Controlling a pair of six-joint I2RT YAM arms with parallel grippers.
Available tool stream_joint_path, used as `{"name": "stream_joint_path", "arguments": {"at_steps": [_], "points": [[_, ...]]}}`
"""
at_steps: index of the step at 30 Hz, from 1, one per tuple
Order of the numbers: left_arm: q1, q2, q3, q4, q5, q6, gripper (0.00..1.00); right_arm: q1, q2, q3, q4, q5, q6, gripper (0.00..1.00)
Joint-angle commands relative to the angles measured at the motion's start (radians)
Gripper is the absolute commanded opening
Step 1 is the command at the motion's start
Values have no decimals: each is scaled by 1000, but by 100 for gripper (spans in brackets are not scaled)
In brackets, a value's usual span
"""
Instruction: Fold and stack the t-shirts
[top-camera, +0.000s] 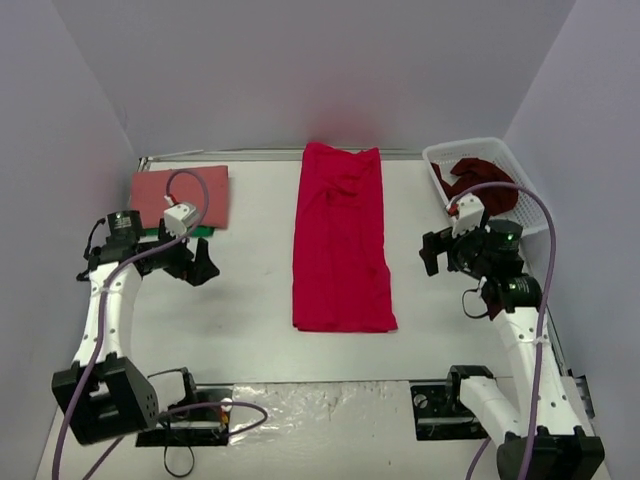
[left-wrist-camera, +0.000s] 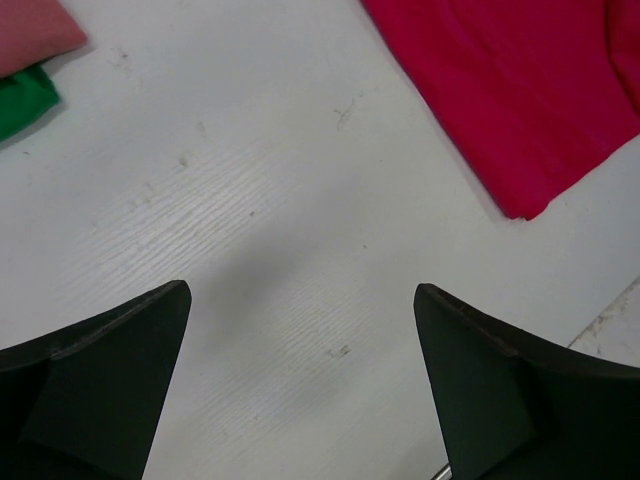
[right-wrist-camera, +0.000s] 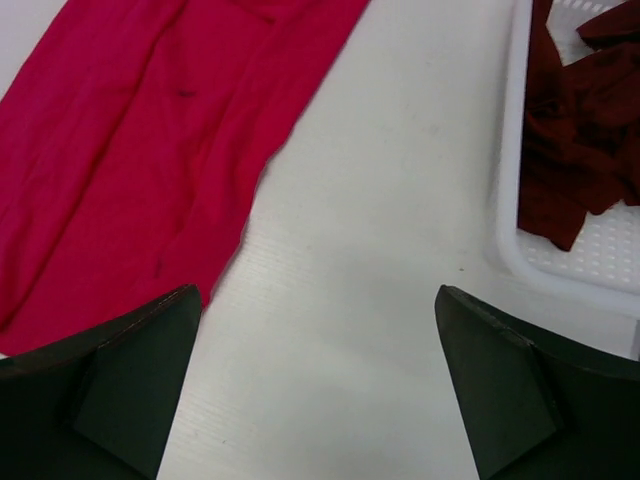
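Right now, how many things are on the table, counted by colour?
Crimson t-shirt: 1
Salmon-red folded t-shirt: 1
Dark maroon t-shirt: 1
Green item, kind unclear: 1
White lattice basket: 1
Total: 5

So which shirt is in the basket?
The dark maroon t-shirt, crumpled in the white basket; the crimson one lies flat mid-table, the salmon one folded far left.

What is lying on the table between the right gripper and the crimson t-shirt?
Nothing: only bare white table separates the right gripper from the crimson t-shirt. The right wrist view shows this stretch clearly.
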Motion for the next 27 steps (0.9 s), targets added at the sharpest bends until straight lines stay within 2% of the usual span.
{"name": "stream_joint_path", "arguments": {"at_steps": [1,3,4,5,7,11,13,14,15,18,24,27], "points": [[-34,61,64,-122,91,126,94,-20,38,35,23,-17,2,100],[-130,78,47,-109,42,128,94,-20,48,38,17,-19,-17,100],[-176,83,39,-66,-54,111,94,-24,51,38,17,-10,-14,100],[-283,80,30,-43,-106,108,94,-27,57,39,15,-5,-14,100],[-374,69,-1,44,-253,95,94,-32,62,41,17,-11,-15,100],[-625,75,-16,109,-413,135,94,-29,127,58,5,-27,-27,100],[-704,87,-24,135,-467,167,94,-3,175,77,-21,25,-82,100],[-790,94,-30,150,-552,177,94,55,233,117,-62,73,-107,100],[-830,101,-36,184,-602,190,94,83,267,143,-87,179,-141,100],[-936,152,-57,247,-719,209,94,103,371,231,-139,233,-164,100],[-1103,216,-146,414,-803,221,94,37,486,239,-72,104,-81,100],[-1172,229,-209,518,-900,246,94,14,522,216,-49,121,-70,100]]}}
